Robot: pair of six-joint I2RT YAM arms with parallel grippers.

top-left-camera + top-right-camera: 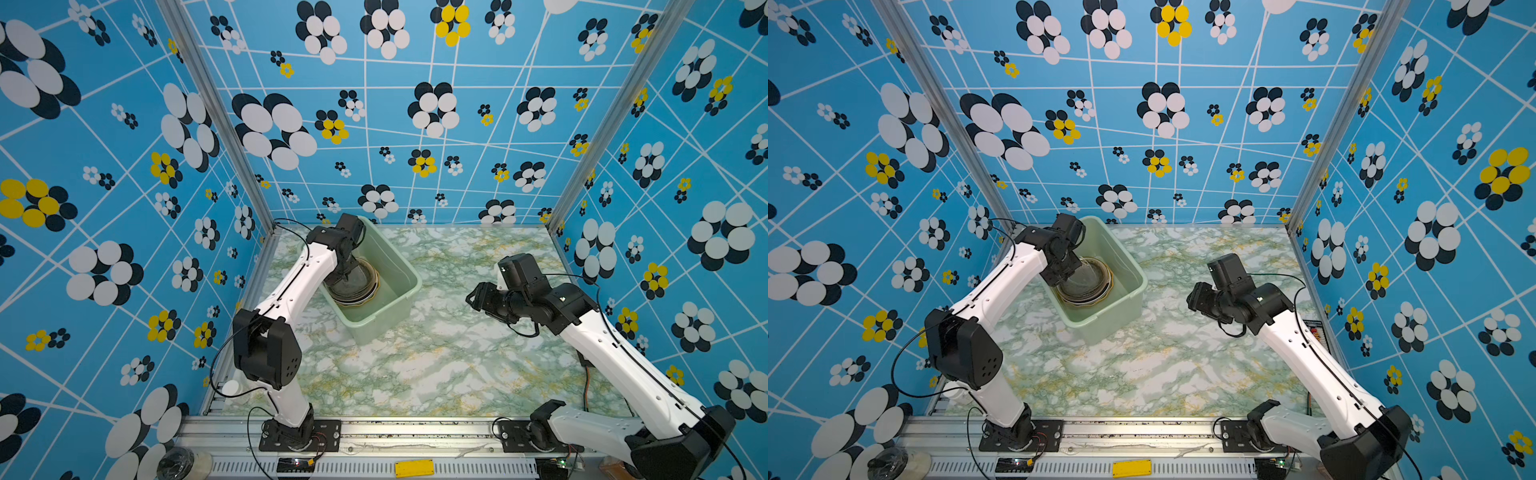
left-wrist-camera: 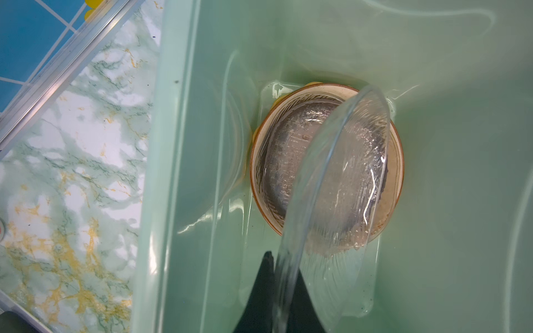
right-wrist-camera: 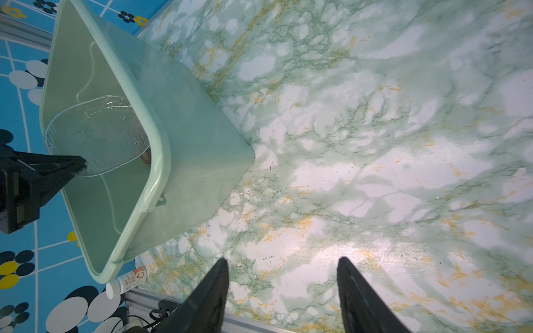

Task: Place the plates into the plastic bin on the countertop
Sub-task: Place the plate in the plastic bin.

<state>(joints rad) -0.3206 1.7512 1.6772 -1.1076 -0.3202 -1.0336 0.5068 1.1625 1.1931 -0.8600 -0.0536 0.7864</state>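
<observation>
The pale green plastic bin stands at the back left of the marbled countertop. A stack of plates lies on its floor; a clear glass plate is uppermost, lying in a cream, brown-rimmed one, and a yellow edge peeks out below. Inside the bin my left gripper is shut on the rim of a clear glass plate, which hangs tilted just over the stack. My right gripper hovers open and empty above the countertop, to the right of the bin.
A small white bottle with an orange label lies at the countertop's front left corner, near the left arm's base. Blue flowered walls and aluminium rails close in the left, back and right sides.
</observation>
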